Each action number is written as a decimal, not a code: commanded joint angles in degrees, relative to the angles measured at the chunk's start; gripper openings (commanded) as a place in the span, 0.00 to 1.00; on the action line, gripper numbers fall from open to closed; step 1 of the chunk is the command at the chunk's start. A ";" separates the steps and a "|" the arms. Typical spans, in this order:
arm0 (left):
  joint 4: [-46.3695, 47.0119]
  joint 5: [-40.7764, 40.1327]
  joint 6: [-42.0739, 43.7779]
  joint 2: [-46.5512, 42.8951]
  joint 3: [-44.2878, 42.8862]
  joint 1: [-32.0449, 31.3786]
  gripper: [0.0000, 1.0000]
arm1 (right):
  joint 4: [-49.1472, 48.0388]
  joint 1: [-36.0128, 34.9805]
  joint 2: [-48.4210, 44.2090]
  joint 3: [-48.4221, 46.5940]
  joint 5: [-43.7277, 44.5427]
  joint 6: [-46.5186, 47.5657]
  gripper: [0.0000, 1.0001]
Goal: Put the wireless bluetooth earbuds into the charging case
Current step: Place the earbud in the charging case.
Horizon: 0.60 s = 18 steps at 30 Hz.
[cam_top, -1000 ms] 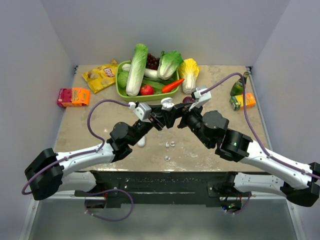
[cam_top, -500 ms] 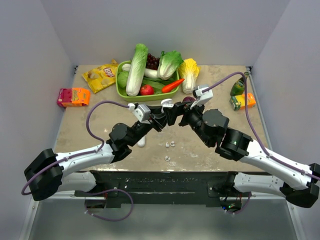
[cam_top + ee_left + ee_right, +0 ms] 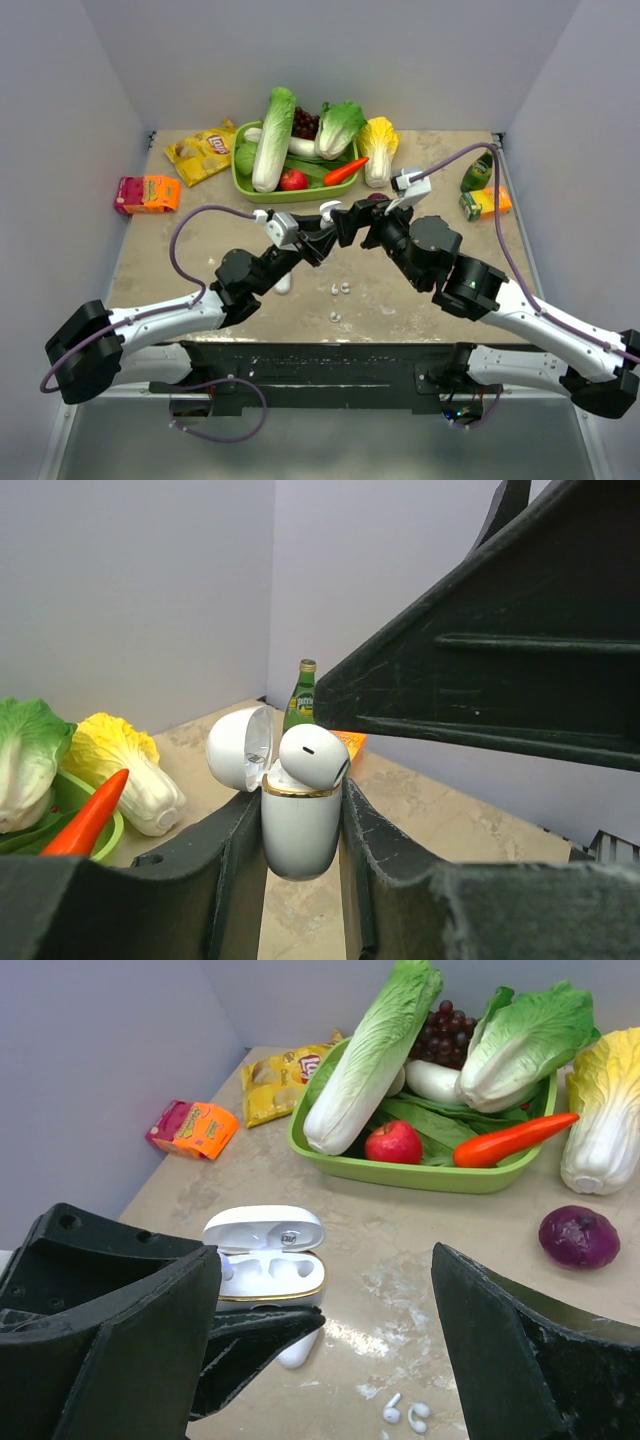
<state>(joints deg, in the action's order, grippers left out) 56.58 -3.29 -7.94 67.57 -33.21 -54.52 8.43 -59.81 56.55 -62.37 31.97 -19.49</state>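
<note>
My left gripper [image 3: 300, 815] is shut on the white charging case [image 3: 298, 830], held above the table with its lid [image 3: 240, 748] hinged open. One white earbud [image 3: 313, 755] rests tilted on the case's gold-rimmed mouth, standing proud of it. From the right wrist view the case [image 3: 270, 1275] shows its open cavities. My right gripper [image 3: 328, 1260] is open just over it, its left finger [image 3: 110, 1340] covering the case's left end. Three small white earbuds [image 3: 403, 1413] lie on the table below. From above, both grippers [image 3: 322, 222] [image 3: 350, 215] meet mid-table over the earbuds [image 3: 340, 289].
A green tray [image 3: 243, 185] of vegetables stands at the back, with a carrot [image 3: 345, 170], yellow cabbage [image 3: 378, 150] and purple onion [image 3: 577, 1237] near it. A chip bag [image 3: 203, 153], orange box [image 3: 147, 193], green bottle [image 3: 475, 175] and a white object [image 3: 284, 284] lie around.
Both grippers have drifted slightly. The left keeps its hold on the case and the right stays open.
</note>
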 commanded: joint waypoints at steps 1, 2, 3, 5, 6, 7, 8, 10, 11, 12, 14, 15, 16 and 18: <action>5.04 0.65 0.30 -1.92 -0.01 -0.32 0.00 | -0.78 0.84 -0.92 -0.12 0.47 -0.29 0.89; 5.03 0.57 0.30 -2.00 -0.01 -0.32 0.00 | -0.78 0.92 -0.92 -0.12 0.38 -0.29 0.89; 5.21 0.56 0.30 -2.27 0.25 -0.32 0.00 | -0.52 0.92 -0.92 -0.21 0.46 -0.29 0.89; 5.04 0.56 0.30 -2.27 0.17 -0.23 0.00 | -0.52 1.10 -1.36 0.05 0.82 -0.64 0.89; 3.99 0.48 0.30 -2.09 -0.27 -0.23 0.00 | -1.39 1.10 -2.32 0.14 0.82 -0.73 0.89; 3.11 0.39 0.39 -1.83 -0.80 -0.23 0.00 | -2.26 1.10 -2.94 1.01 0.12 -0.90 0.89; 2.14 0.30 0.39 -1.57 -1.24 -0.23 0.00 | -3.40 1.10 -3.90 1.46 -0.23 -1.08 0.89; 0.64 0.13 0.30 -0.95 -1.86 -0.23 0.00 | -6.13 1.10 -5.57 2.07 -1.55 -1.08 0.90; 0.38 0.13 0.21 -0.78 -1.94 -0.23 0.00 | -6.58 1.19 -5.67 1.90 -2.95 -1.08 0.90; -0.06 0.13 0.12 -0.34 -2.21 -0.23 0.00 | -7.10 1.10 -5.67 1.73 -3.22 -0.99 0.90; -0.94 0.12 -0.05 0.10 -2.82 -0.23 0.00 | -7.54 1.10 -5.23 1.29 -5.84 -0.99 0.90; -1.03 0.21 -0.14 0.45 -2.82 -0.15 0.00 | -7.46 1.10 -4.70 1.11 -6.38 -0.91 0.91; -0.86 0.39 -0.14 0.46 -2.82 -0.23 0.00 | -6.85 1.10 -4.18 0.15 -6.91 -0.91 0.91; -0.07 0.48 -0.32 0.55 -2.74 -0.32 0.00 | -5.01 1.10 -1.89 -0.56 -8.40 -0.99 0.91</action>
<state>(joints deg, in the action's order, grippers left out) 54.46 -3.22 -7.94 67.85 -33.54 -54.52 4.03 -58.81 51.83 -60.49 27.73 -20.10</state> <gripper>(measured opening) 0.347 0.903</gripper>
